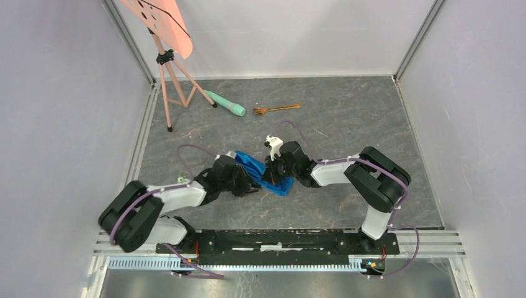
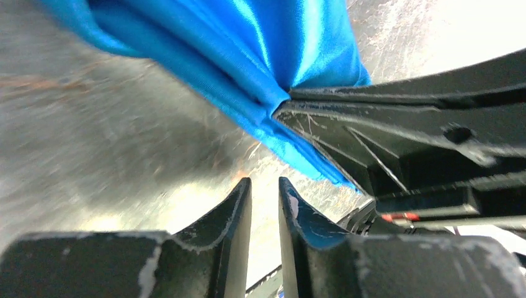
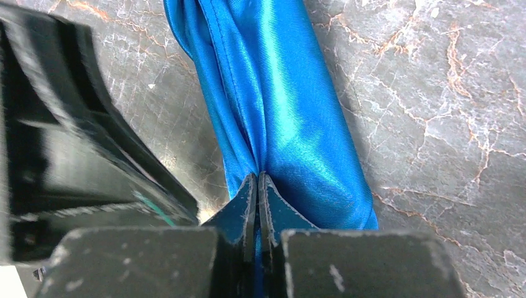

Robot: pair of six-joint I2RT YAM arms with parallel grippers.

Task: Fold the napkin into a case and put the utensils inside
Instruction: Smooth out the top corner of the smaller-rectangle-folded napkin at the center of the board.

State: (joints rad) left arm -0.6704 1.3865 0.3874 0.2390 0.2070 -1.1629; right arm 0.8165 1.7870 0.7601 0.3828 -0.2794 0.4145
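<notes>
The bright blue napkin is bunched into a narrow, draped bundle between my two grippers at the middle of the table. My right gripper is shut on the napkin, with cloth pinched between its jaws; in the top view it sits over the cloth. My left gripper has its jaws a little apart with nothing between them, just below the napkin; it lies at the cloth's left side. One copper-gold spoon lies far back. A second utensil is not visible.
A mint-green cylinder lies left of the spoon. A pink tripod stand stands at the back left. Grey walls and metal rails enclose the marbled table.
</notes>
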